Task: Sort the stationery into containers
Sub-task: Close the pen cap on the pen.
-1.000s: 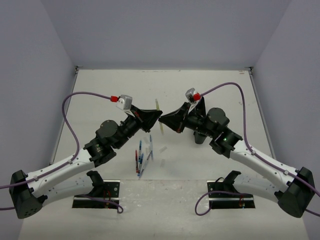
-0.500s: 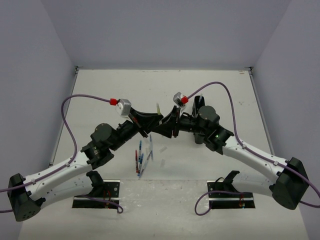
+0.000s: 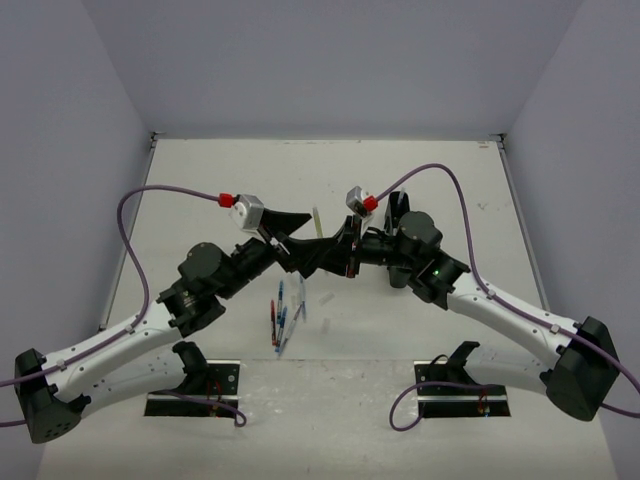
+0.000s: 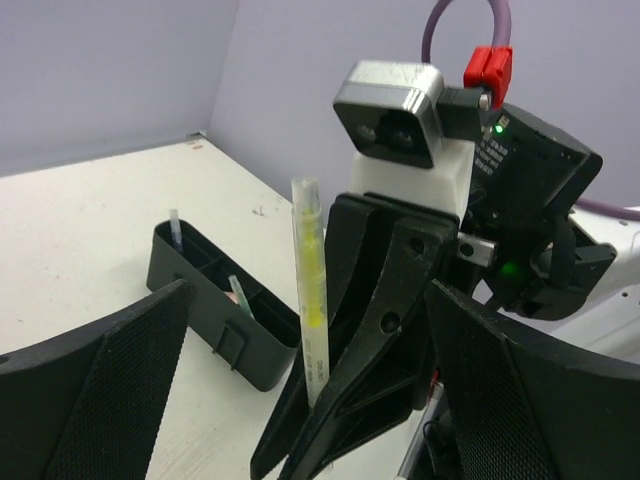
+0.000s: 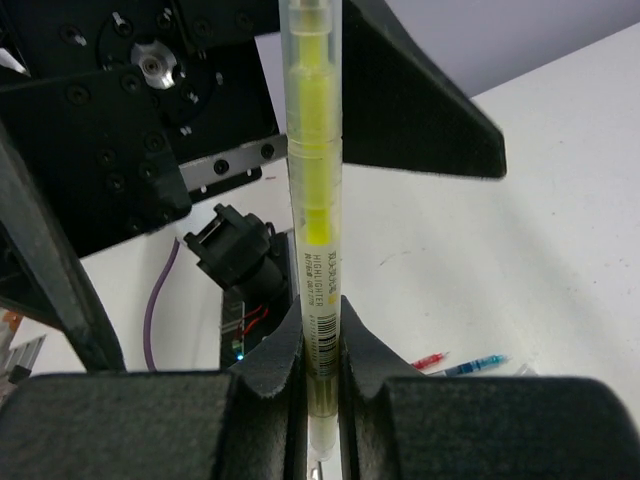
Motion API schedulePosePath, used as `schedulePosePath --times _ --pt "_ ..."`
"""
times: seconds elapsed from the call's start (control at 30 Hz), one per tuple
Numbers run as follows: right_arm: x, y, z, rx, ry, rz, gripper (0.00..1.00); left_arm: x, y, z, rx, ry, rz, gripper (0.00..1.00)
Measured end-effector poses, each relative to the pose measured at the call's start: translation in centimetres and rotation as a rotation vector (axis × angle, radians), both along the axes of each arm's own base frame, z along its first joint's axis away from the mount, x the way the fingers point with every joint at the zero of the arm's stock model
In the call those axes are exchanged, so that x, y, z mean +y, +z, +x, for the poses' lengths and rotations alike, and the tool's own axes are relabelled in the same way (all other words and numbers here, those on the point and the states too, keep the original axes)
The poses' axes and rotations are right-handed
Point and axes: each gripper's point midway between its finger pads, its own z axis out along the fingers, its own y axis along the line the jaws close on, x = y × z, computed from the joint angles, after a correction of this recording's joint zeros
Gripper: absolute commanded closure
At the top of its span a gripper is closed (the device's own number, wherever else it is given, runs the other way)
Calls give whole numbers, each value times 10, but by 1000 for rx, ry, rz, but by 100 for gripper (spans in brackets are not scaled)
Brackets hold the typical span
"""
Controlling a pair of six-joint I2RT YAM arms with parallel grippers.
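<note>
Highlighter [image 5: 313,200] in right tool [image 5: 322,360], near tray [image 4: 205,305]

White table, loose pens, one black tray

The white table [image 3: 420,190] carried a tight cluster of thin pens [image 3: 281,318], blue and red among them, lying toward its near edge, with a small pale piece [image 3: 325,297] just beside them. A black organiser tray [image 4: 205,295] sat flat on the surface (two thin items stood in its compartments, their kind unclear). A left mounting plate [image 3: 170,403] and a right mounting plate [image 3: 495,403] lay along the near edge, well apart.
</note>
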Motion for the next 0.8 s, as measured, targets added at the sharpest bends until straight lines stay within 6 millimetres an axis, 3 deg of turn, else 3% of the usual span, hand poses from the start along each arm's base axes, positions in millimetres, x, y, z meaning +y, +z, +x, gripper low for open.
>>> schedulePosePath --times 0.17,0.3,0.6,0.8 --pt "-1 -4 -1 -11 6 -15 100 7 35 4 -61 41 1 40" --pt "-1 -5 -3 -23 24 -21 100 9 55 5 -98 58 -12 56" --pt "-2 -13 -5 -15 32 -53 100 1 38 12 -72 57 45 75" --pt "-2 -8 -5 -31 36 -49 100 -1 36 13 -65 54 49 93"
